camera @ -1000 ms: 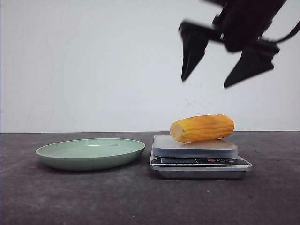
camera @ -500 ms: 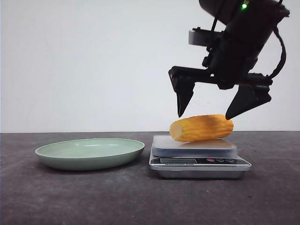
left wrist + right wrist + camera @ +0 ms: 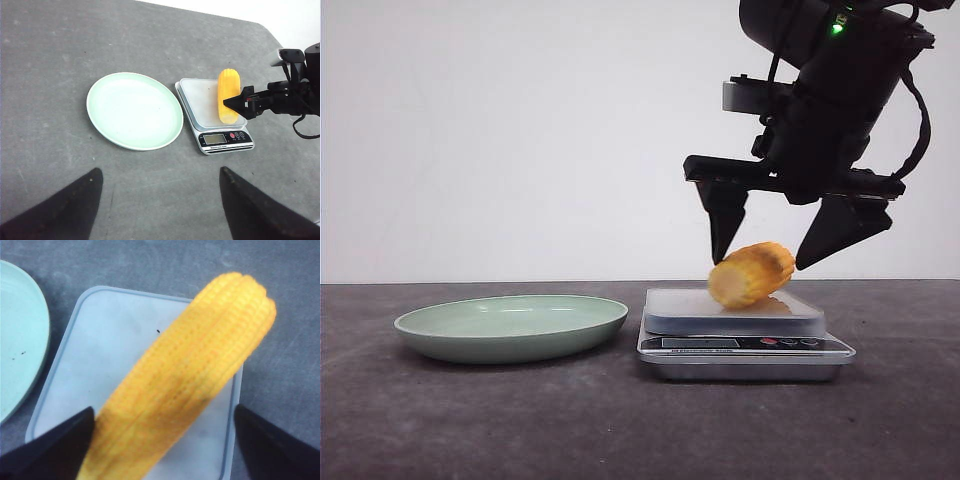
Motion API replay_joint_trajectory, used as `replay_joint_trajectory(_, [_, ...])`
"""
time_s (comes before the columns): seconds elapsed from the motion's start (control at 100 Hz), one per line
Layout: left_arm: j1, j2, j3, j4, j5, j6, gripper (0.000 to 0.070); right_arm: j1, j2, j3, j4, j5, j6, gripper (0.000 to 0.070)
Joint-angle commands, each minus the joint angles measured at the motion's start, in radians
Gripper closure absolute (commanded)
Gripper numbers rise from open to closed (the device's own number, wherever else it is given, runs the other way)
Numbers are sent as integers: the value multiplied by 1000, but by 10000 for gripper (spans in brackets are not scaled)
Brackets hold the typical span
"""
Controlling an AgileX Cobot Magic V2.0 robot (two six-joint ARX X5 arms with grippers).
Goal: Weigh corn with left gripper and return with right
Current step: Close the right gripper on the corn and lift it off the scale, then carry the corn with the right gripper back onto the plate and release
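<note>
My right hand (image 3: pixel 782 240) hangs spread wide over the corn (image 3: pixel 751 274), one finger on each side of it, gripping nothing. The corn lies on the scale (image 3: pixel 745 346), right of the green plate (image 3: pixel 510 326) on the table (image 3: pixel 620 420). My left hand (image 3: pixel 159 197) is spread too, well back.

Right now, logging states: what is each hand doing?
Left hand: open, holding nothing.
Right hand: open, straddling the corn on the scale.

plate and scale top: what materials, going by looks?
Plate: likely glazed ceramic or melamine; pale green, smooth, soft sheen, so open. Scale: platform looks like pale grey matte plastic, the base silvery, possibly metal or metallic-finish plastic.
</note>
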Motion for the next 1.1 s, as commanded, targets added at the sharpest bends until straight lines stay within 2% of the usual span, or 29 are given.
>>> replay_joint_trajectory(0.0, [-9, 1, 17, 11, -3, 20, 267, 10, 22, 16, -2, 4, 16, 320])
replay_joint_trajectory(0.15, [-9, 1, 17, 11, -2, 17, 267, 16, 22, 16, -3, 5, 26, 405])
replay_joint_trajectory(0.23, [-9, 1, 17, 12, -2, 17, 267, 17, 22, 16, -5, 3, 29, 555])
replay_joint_trajectory(0.33, [-9, 1, 17, 22, -2, 18, 267, 17, 22, 16, -11, 3, 28, 700])
replay_joint_trajectory(0.57, [-9, 1, 17, 27, -2, 18, 267, 17, 16, 17, -11, 8, 27, 700])
replay_joint_trajectory(0.77, [-9, 1, 17, 27, -3, 18, 267, 39, -51, 41, -21, 12, -20, 700])
replay_joint_trajectory(1.09, [-9, 1, 17, 34, -3, 18, 267, 159, -115, 271, -150, 1, -108, 700])
